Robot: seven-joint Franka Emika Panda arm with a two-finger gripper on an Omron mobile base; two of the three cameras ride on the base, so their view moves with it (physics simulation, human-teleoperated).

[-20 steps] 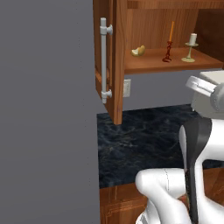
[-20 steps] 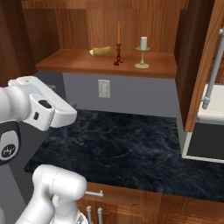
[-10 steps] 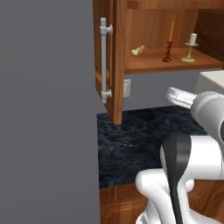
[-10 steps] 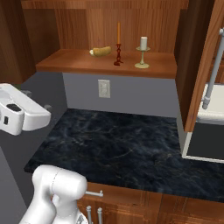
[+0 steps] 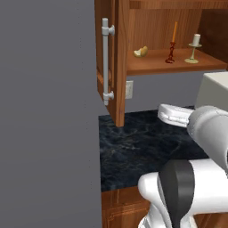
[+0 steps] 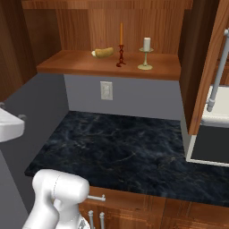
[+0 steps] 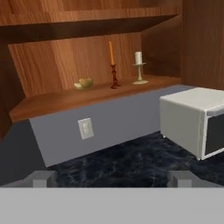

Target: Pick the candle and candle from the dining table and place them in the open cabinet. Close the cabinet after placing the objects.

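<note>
- The pincer (image 7: 111,179) stands with its jaws wide apart and nothing between them, hanging high over the black stone counter (image 6: 129,147) and facing the open cabinet (image 5: 178,62)
- Both candles sit on the cabinet shelf: the orange taper (image 7: 112,65) in its dark red holder, and the short cream candle (image 7: 139,65) on a pale stand just beside it; the yellow fruit (image 7: 84,83) lies near them on the other side
- So the placing looks finished, and what remains, I'd say, is closing the two doors
- The left door (image 5: 113,58) juts out with its steel bar handle (image 5: 106,62) facing outward; a push landing on the door's edge instead of its face could slip off or jam
- The right door (image 6: 210,67) hangs open above the white microwave (image 7: 194,122); an arm swinging across for it could clip that box
- The taper is thin and tall, so a door slammed hard might shake the shelf and tip it
- With the jaws this wide, a finger could catch on a bar handle during the sweep
</note>
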